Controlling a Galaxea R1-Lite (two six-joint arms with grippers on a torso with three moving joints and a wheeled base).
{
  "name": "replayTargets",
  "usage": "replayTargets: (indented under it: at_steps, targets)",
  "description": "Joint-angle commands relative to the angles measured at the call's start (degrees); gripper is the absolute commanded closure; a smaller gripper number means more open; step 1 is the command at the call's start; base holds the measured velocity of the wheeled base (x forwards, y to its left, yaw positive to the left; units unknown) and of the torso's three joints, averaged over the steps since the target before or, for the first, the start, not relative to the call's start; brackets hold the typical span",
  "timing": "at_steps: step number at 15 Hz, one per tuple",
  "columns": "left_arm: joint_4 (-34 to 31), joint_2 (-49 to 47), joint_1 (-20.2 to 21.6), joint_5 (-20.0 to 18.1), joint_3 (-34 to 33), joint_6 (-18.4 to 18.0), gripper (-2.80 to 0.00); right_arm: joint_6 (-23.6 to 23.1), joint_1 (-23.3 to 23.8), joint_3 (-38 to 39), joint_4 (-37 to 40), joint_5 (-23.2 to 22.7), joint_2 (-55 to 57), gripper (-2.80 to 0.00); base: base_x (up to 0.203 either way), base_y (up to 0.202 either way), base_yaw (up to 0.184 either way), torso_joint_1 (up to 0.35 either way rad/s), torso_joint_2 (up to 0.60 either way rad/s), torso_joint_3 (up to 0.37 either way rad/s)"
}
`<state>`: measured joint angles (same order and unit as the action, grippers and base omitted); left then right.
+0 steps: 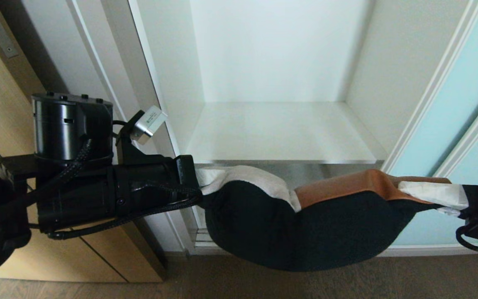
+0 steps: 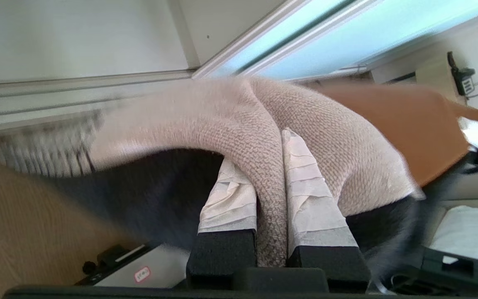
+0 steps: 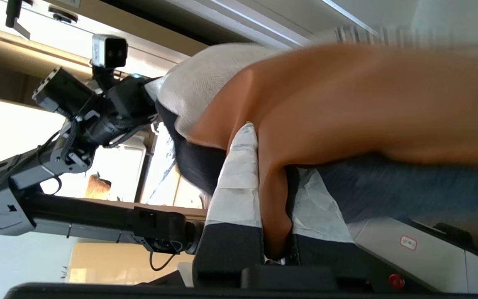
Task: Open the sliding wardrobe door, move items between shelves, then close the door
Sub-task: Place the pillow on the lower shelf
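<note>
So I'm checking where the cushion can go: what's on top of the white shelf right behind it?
The shelf shows only bare white board. Its front edge is in full view just above the cushion, held between the left hand and right hand.

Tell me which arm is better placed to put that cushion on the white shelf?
Neither alone. The left claw pinches the cushion at its cream end, the right claw at its brown leather end, and it sags between them just below the shelf. Probably both lift together.
</note>
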<state>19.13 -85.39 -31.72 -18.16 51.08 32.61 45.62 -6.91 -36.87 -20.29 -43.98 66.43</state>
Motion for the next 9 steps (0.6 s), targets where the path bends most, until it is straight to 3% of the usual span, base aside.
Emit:
replayTargets:
  at_steps: [1, 9]
  targets:
    - [0.0, 0.7, -0.6, -0.1, -1.0, 0.3, 0.0, 0.2, 0.0, 0.4, -0.3, -0.3, 1.9, 0.0, 0.0, 0.0, 0.0, 0.0, 0.0, 0.0]
    - [0.7, -1.9, -1.5, 0.9, -3.7, 0.9, 0.0, 0.2, -1.9, 0.7, -0.4, -0.3, 3.1, 0.0, 0.0, 0.0, 0.0, 0.0, 0.0, 0.0]
